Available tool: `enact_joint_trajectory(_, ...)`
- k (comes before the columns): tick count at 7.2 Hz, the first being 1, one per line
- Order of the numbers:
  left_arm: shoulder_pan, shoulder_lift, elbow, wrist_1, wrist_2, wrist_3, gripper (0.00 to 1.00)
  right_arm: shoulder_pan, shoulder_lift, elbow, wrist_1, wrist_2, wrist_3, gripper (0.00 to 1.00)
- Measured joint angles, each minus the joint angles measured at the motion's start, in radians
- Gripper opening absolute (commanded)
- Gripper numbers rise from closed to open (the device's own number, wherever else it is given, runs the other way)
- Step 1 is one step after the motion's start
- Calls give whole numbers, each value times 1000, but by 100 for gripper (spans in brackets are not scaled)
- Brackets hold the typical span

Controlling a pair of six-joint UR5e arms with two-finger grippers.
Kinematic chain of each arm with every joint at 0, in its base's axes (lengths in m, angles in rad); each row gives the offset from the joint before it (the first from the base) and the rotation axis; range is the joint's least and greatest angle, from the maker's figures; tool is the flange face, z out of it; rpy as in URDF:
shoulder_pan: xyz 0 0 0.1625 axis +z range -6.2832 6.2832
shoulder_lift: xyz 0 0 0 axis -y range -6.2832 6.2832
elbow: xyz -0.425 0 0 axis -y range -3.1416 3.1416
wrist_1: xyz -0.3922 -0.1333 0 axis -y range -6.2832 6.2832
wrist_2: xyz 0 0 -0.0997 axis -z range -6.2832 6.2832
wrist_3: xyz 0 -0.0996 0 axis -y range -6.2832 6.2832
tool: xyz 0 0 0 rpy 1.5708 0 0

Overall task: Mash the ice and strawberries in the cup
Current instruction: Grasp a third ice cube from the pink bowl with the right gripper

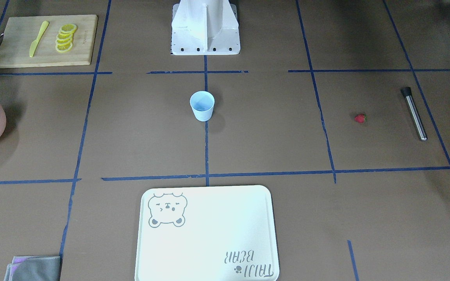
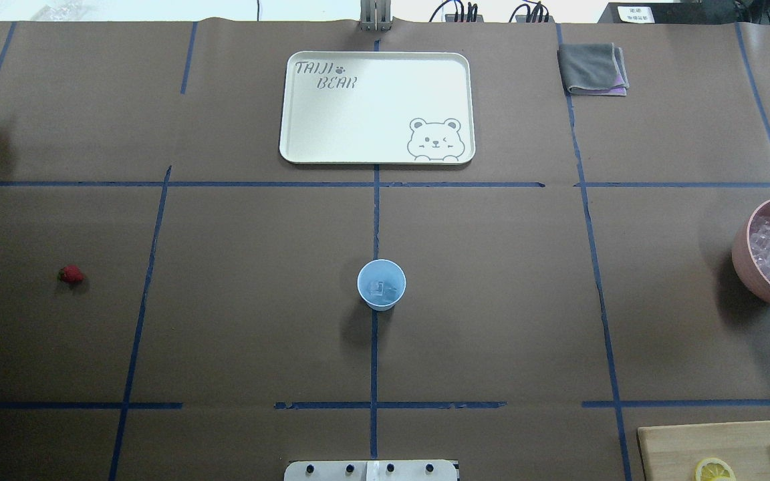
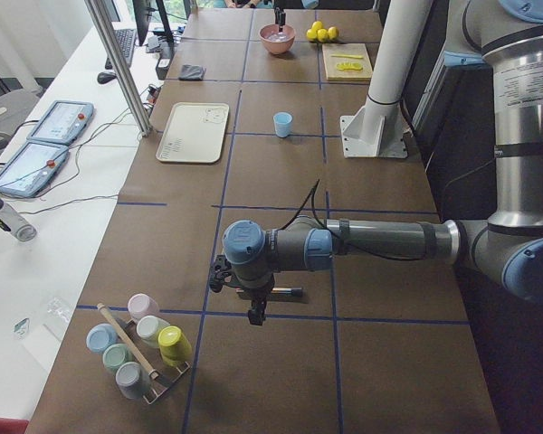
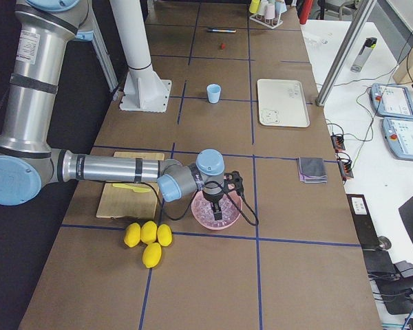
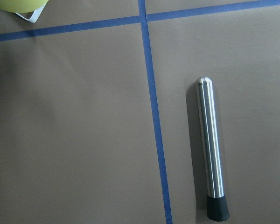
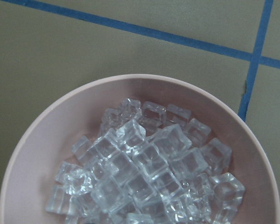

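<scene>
Ice [image 6: 144,168] in bowl [image 6: 60,121], under my right end effector [image 4: 218,213]; strawberry [image 1: 360,118] near left end effector [image 3: 253,315]; cup [image 1: 202,112] well apart. Grip states: I cannot tell.

Matt brown paper covers the table [image 2: 258,321], crossed by blue tape [image 2: 376,220]. The cup [image 2: 381,284] looks smooth plastic; the muddler [image 5: 210,140] polished metal, black-tipped; the ice [image 6: 144,172] clear and glossy; the board [image 1: 14,47] pale wood.

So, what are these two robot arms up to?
The right arm's gripper hangs over the pink bowl of ice, and the left arm's gripper hangs over a metal muddler lying on the table. Whether they are open or shut is unclear. The blue cup mid-table holds a little ice; the strawberry lies apart on the table.
</scene>
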Motion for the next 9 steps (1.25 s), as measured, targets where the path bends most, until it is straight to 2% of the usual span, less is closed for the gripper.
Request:
enact_joint_trajectory(2, 3, 0, 0, 0, 0, 0, 100, -34, 0, -1, 18, -3, 23, 91)
enact_joint_trajectory(4, 5, 0, 1, 0, 0, 0, 100, -49, -1, -3, 26, -5, 26, 67)
enact_joint_trajectory(5, 5, 0, 1, 0, 0, 0, 100, -53, -2, -3, 26, -6, 26, 46)
enact_joint_trajectory(6, 5, 0, 2, 0, 1, 0, 100, -55, -4, -4, 24, -6, 25, 22)
enact_joint_trajectory(7, 5, 0, 2, 0, 1, 0, 100, -56, -8, -4, 23, -6, 21, 5)
enact_joint_trajectory(9, 4, 0, 1, 0, 1, 0, 100, -56, -17, -1, 23, -7, 15, 3)
